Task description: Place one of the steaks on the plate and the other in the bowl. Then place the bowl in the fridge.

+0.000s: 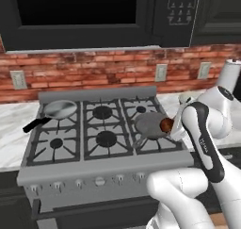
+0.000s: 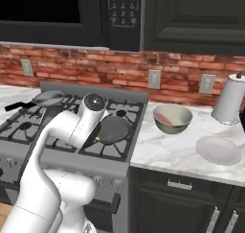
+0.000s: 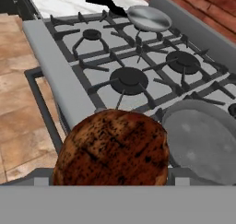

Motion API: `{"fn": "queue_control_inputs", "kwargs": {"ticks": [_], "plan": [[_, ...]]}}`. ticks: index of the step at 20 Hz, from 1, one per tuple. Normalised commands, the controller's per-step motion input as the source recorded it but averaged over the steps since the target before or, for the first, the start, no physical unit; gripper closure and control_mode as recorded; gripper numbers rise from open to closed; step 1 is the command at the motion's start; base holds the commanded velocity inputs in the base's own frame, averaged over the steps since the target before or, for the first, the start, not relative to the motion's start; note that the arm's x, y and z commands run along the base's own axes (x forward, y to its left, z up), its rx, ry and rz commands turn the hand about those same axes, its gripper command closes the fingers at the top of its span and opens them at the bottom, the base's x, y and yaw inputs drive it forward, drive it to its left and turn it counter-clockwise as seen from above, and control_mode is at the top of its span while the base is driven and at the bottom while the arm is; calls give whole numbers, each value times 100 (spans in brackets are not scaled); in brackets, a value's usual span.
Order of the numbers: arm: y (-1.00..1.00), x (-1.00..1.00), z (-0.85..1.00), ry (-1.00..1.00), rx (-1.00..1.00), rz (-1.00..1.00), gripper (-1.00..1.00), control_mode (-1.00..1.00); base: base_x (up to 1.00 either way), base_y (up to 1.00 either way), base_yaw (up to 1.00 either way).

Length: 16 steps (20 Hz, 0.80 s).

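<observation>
A brown, seared steak [image 3: 113, 147] sits right in front of the hand camera and sits between both fingertips of my gripper [image 3: 113, 174]. From the left base, this steak [image 1: 165, 125] hangs at the gripper [image 1: 172, 127], over the right rim of a grey pan. The jaws stand wide and appear shut on it. A second, pinkish steak [image 2: 164, 118] lies inside the beige bowl [image 2: 184, 123] on the marble counter to the right of the stove. The white plate [image 2: 218, 150] lies bare further right, near the counter's front. The fridge is out of view.
The grey frying pan [image 1: 148, 125] [image 3: 203, 142] rests on the stove's front right burner. Another pan [image 1: 59, 109] [image 3: 148, 16] with a black handle sits on the back left burner. A white canister [image 2: 229, 100] stands by the brick wall. A microwave hangs above the stove.
</observation>
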Motion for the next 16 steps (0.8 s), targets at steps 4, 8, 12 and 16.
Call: {"fn": "queue_control_inputs", "kwargs": {"ticks": [4,8,12,16], "plan": [[0,0,0,0,0,0,100,100,0,-59,3],[0,0,0,0,0,0,100,100,0,-60,3],[0,0,0,0,0,0,100,100,0,-60,3],[0,0,0,0,0,0,100,100,0,-57,2]]}}
